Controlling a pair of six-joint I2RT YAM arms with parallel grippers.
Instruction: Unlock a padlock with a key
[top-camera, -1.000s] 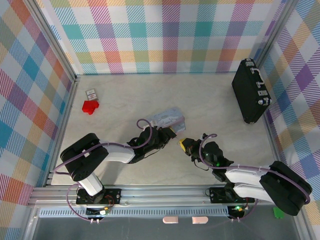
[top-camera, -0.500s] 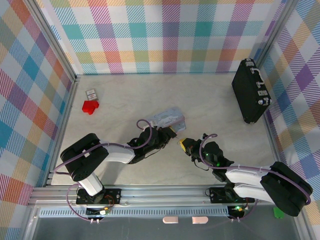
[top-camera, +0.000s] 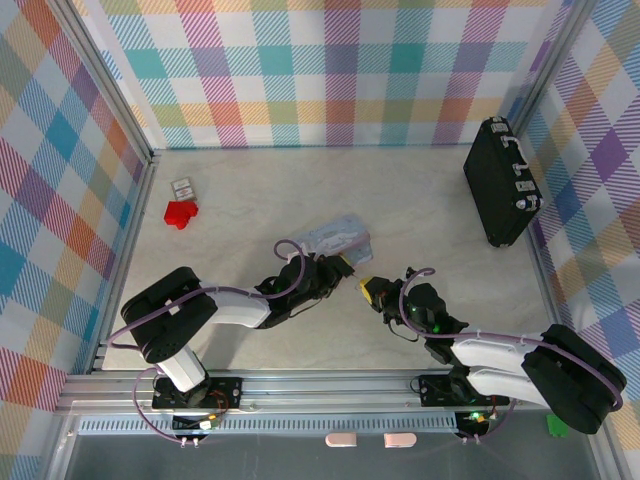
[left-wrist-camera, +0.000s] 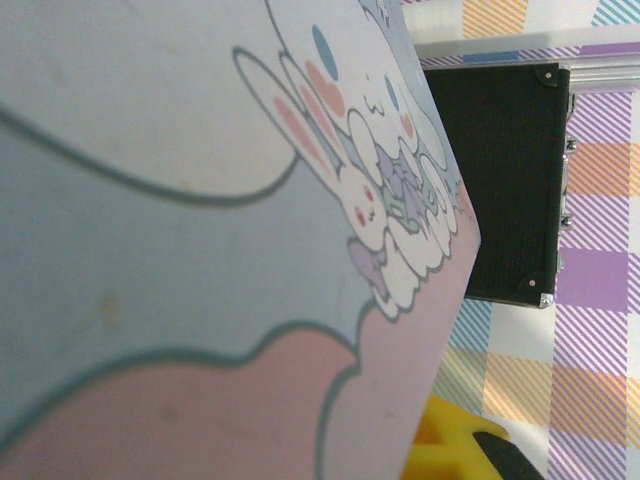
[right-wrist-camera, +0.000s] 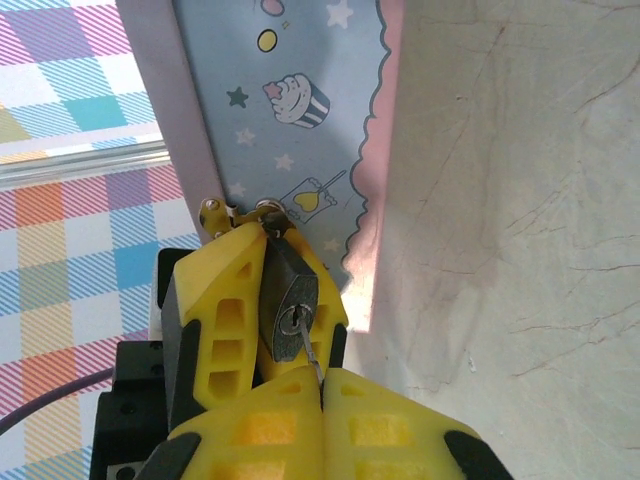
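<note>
In the right wrist view the small dark padlock (right-wrist-camera: 288, 292) is pinched between the left gripper's yellow fingers (right-wrist-camera: 213, 315), its shackle hooked to the clasp of the pale blue cartoon tin (right-wrist-camera: 300, 120). My right gripper (right-wrist-camera: 322, 376) is shut on a thin silvery key (right-wrist-camera: 312, 362), and the key's tip sits in the keyhole. From above, the left gripper (top-camera: 347, 266) reaches the near corner of the tin (top-camera: 335, 237), and the right gripper (top-camera: 371, 289) meets it from the right. The tin's lid (left-wrist-camera: 200, 250) fills most of the left wrist view.
A big black case (top-camera: 503, 182) stands against the right wall and also appears as the case (left-wrist-camera: 500, 180) behind the tin. A red block (top-camera: 181, 213) and a small flat card (top-camera: 182, 187) lie at the far left. Plaid walls close in the table.
</note>
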